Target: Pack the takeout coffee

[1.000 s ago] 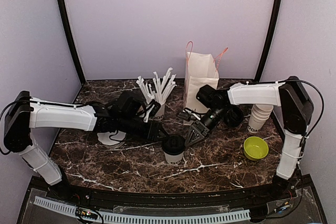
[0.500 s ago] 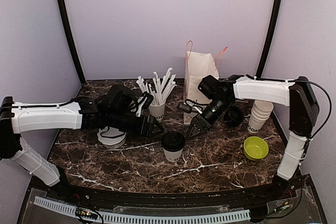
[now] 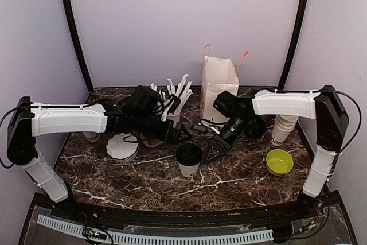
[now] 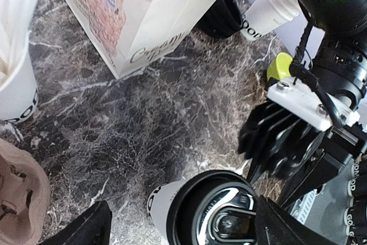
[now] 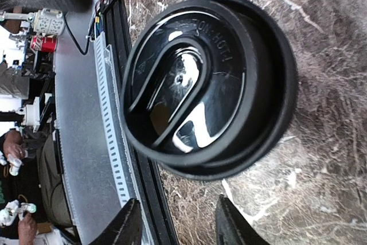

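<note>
One takeout coffee cup, black lid on, stood upright on the marble table near its middle. Bare table ran all along the near edge in front of it.

The left gripper reached in low from the left and hung just beside the cup's far left side, its jaws spread wide. In the left wrist view one finger sat at each lower corner, with the lid low between them and untouched. The right gripper hung just right of the cup, jaws likewise apart and holding nothing. In the right wrist view the lid lay beyond its two fingertips. The two grippers flanked the cup closely, so the only free room around it was toward the near edge.

Behind the cup, the paper bag stood upright near the back edge, with the wrapped straws to its left; their cup was largely covered by the left wrist. Along the right edge were the stack of lidless cups and, nearer, a green bowl. A dark round object between the right arm and the stack was too shadowed to name.

On the left, a flat white disc lay beside a brown moulded tray, both partly under the left arm. A small pale object beneath the left forearm was mostly hidden.
</note>
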Controlling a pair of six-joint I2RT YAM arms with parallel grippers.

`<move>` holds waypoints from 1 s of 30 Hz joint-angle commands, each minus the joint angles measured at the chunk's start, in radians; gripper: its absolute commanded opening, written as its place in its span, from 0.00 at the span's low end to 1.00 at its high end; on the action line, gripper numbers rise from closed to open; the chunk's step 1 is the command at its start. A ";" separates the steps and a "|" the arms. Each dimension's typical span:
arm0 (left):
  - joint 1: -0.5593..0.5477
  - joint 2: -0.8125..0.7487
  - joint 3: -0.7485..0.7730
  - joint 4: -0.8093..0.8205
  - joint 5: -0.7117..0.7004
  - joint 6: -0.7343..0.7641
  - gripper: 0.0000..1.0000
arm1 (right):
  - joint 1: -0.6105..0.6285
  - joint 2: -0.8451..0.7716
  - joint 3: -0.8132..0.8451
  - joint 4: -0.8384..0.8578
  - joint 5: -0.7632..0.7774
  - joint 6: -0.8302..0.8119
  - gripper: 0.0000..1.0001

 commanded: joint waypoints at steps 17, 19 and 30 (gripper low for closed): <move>0.004 -0.022 -0.078 0.059 0.088 -0.052 0.74 | -0.067 0.112 0.148 0.046 0.093 0.051 0.38; 0.005 -0.037 -0.084 0.048 0.082 -0.055 0.73 | -0.067 0.112 0.153 0.046 0.090 0.051 0.37; 0.005 -0.114 -0.100 0.012 -0.051 -0.117 0.73 | -0.072 0.018 0.073 0.040 0.127 0.044 0.38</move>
